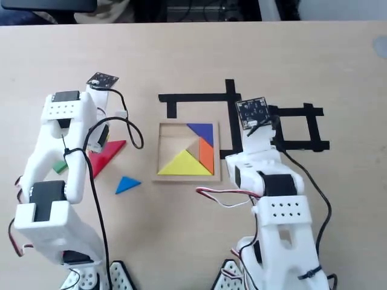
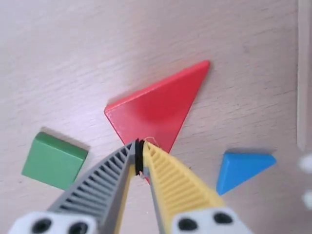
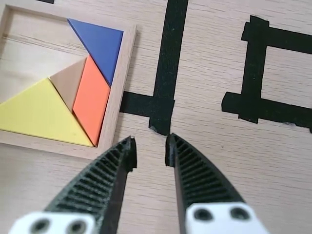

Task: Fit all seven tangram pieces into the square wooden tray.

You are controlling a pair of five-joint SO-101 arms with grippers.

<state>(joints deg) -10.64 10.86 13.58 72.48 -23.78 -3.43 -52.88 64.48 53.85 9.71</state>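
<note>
- The left gripper (image 2: 139, 156) points down, its grey and yellow fingers pressed together, tips resting at the near edge of the red triangle (image 2: 156, 105). They do not seem to pinch it.
- The red triangle lies flat on the table, outside the tray. With shut tips, the sound course is probably to slide it, pressing lightly so it does not spin away.
- Just beside it lie a green square (image 2: 53, 158) and a small blue triangle (image 2: 241, 165), both apart from it. The slide should steer clear of the blue one.
- Farther on, the square wooden tray (image 1: 159, 151) holds a yellow triangle (image 1: 181, 163), a tan piece (image 1: 192, 145), an orange piece (image 1: 207, 154) and a dark blue triangle (image 1: 202, 131). Bare wood shows along the wall nearest the loose pieces; the long edge likely belongs there.
- Beyond the tray, the right gripper (image 3: 150, 148) hangs with fingers spread, holding nothing, by black tape (image 3: 168, 63).
</note>
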